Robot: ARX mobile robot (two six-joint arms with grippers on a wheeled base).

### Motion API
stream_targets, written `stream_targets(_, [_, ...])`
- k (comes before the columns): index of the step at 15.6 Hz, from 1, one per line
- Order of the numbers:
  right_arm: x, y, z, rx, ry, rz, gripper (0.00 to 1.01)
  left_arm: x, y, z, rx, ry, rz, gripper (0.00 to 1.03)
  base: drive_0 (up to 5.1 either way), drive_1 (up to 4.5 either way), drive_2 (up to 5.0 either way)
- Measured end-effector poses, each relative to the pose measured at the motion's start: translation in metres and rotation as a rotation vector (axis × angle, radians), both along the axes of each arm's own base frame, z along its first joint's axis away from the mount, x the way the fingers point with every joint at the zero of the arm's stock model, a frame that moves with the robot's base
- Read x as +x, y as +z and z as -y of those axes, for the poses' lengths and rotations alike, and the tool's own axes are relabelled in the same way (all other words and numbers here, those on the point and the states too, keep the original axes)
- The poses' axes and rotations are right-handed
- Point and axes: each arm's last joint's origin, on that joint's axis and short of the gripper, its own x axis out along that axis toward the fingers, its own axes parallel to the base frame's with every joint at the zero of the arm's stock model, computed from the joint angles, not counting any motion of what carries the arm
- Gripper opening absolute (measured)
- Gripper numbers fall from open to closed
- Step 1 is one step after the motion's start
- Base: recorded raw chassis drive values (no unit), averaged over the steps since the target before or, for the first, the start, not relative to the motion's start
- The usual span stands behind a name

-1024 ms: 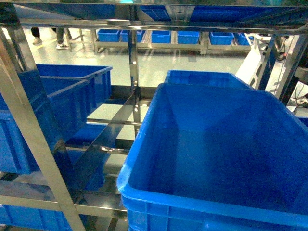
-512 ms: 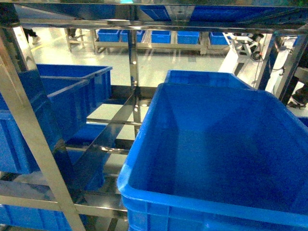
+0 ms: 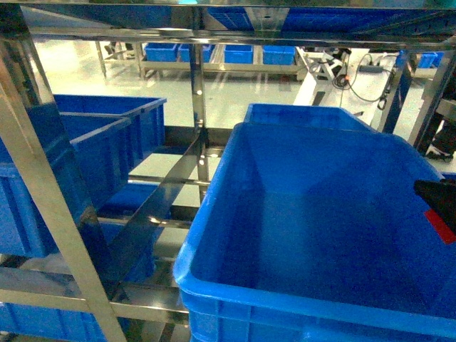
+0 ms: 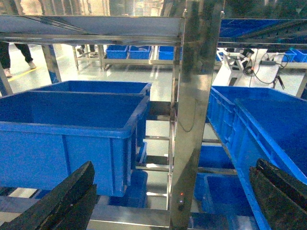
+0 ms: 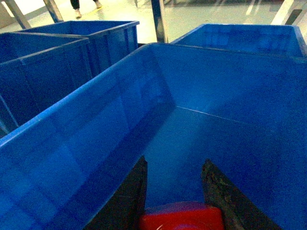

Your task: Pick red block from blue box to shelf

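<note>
The red block is pinched between the two dark fingers of my right gripper, which is shut on it. In the head view the gripper pokes in from the right edge with the red block under it. It hangs over the inside of a large dark blue crate that stands on the steel shelf. My left gripper is open and holds nothing, facing a shelf upright. The blue box is out of view.
More dark blue crates stand on the shelf's left side, and another behind the big one. Steel crossbars run between them. A top shelf bar passes overhead. Beyond are the floor and further racks of crates.
My right gripper has come into the head view from the right edge, carrying the red block. The people in the background have walked on.
</note>
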Motion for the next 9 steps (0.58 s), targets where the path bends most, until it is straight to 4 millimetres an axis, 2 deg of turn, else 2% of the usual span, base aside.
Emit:
stream_targets(2, [-0.001, 0.009, 0.0, 0.011, 0.018, 0.086, 0.57, 0.0, 0.0, 0.0, 0.0, 0.0, 0.0, 0.98, 0.0, 0.0, 0.0])
stream_targets(4, [-0.011, 0.009, 0.0, 0.011, 0.021, 0.1, 0.73, 0.0, 0.0, 0.0, 0.0, 0.0, 0.0, 0.98, 0.0, 0.0, 0.0])
stream_targets(5, [-0.021, 0.008, 0.0, 0.01, 0.022, 0.081, 0.86, 0.0, 0.0, 0.0, 0.0, 0.0, 0.0, 0.98, 0.0, 0.0, 0.0])
stream_targets(7, [-0.039, 0.013, -0.003, 0.01, 0.038, 0.098, 0.99, 0.0, 0.0, 0.0, 0.0, 0.0, 0.0, 0.98, 0.0, 0.0, 0.0])
stream_targets(8, [-0.047, 0.017, -0.004, 0.011, 0.042, 0.101, 0.97, 0.0, 0.0, 0.0, 0.0, 0.0, 0.0, 0.98, 0.0, 0.0, 0.0])
stream_targets(9, [-0.064, 0.024, -0.005, 0.007, 0.037, 0.111, 0.98, 0.0, 0.0, 0.0, 0.0, 0.0, 0.0, 0.98, 0.0, 0.0, 0.0])
